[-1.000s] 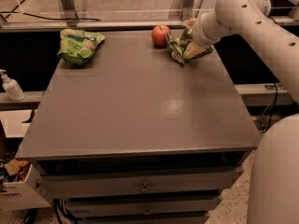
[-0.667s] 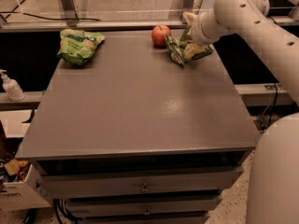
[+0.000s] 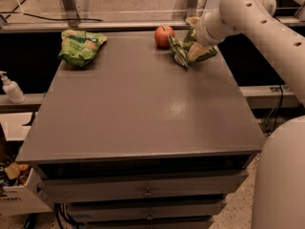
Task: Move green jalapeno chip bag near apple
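Observation:
The green jalapeno chip bag [image 3: 191, 52] is a crinkly dark-green bag lying on the table's far right part. The small red apple [image 3: 163, 36] stands just to its left, touching it. My gripper [image 3: 193, 28] is over the middle of the bag, coming in from the right on the white arm [image 3: 248, 13]. The bag and the wrist hide where it meets the bag.
A lighter green chip bag [image 3: 80, 46] lies at the table's far left corner. The grey table top [image 3: 143, 109] has drawers below its front edge. A white pump bottle [image 3: 11, 88] stands on a ledge to the left. A rail runs behind the table.

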### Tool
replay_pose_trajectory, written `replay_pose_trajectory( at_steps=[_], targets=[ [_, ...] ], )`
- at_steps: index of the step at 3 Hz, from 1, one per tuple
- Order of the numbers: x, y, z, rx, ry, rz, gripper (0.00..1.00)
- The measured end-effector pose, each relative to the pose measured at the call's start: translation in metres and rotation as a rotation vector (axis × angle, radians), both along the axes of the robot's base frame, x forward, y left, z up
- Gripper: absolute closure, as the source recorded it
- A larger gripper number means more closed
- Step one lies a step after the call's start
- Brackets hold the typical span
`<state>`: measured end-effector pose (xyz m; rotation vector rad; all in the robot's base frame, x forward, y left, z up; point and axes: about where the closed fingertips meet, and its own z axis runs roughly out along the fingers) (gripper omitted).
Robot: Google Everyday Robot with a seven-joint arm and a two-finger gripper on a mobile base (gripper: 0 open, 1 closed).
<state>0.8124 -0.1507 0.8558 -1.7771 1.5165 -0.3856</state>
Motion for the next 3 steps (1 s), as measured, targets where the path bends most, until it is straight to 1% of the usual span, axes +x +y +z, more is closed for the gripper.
replay_pose_trajectory(
  at_steps=[1, 2, 3],
  targets=[
    [0.0, 0.0, 0.0019, 0.0, 0.0, 0.0, 0.42],
    [0.0004, 0.0018, -0.0011, 0.0, 0.004, 0.002, 0.39],
    [0.0032, 0.0039, 0.0039, -0.01, -0.006, 0.011, 0.16]
  ],
)
